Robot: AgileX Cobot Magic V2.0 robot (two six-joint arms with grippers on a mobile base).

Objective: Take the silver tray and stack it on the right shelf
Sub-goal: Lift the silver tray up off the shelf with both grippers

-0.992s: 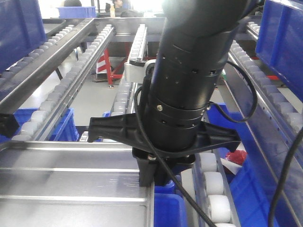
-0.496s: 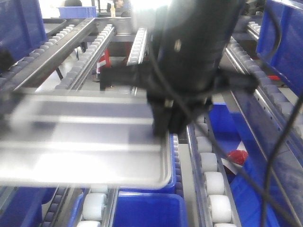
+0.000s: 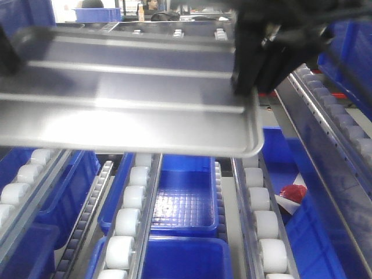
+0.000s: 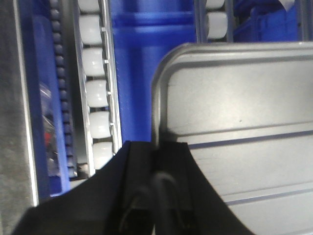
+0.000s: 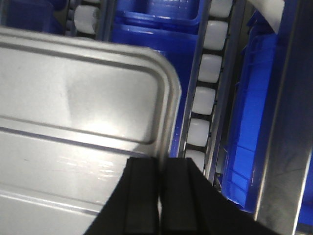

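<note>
The silver tray (image 3: 128, 99) hangs level in the air above the roller rails, its two long ridges showing. My right gripper (image 3: 247, 87) is shut on the tray's right rim, and the right wrist view shows its black fingers (image 5: 142, 196) pinching the tray (image 5: 73, 107) near a rounded corner. My left gripper (image 3: 7, 55) shows only as a dark shape at the tray's left edge. In the left wrist view that gripper (image 4: 155, 149) is shut on the left rim of the tray (image 4: 234, 107). The right shelf's sloped rail (image 3: 328, 145) and white rollers (image 3: 256, 197) lie below and to the right.
Blue bins (image 3: 183, 197) sit under the roller rails, with white roller tracks (image 3: 131, 197) running between them. A red object (image 3: 292, 192) lies low at the right. Another rack level with rollers crosses the back (image 3: 174, 29). Blue crates stand at the far right (image 3: 354, 40).
Both arms have raised the tray from low in the view to high above the rollers. The right arm's dark body has moved up and right, uncovering the bins below.
</note>
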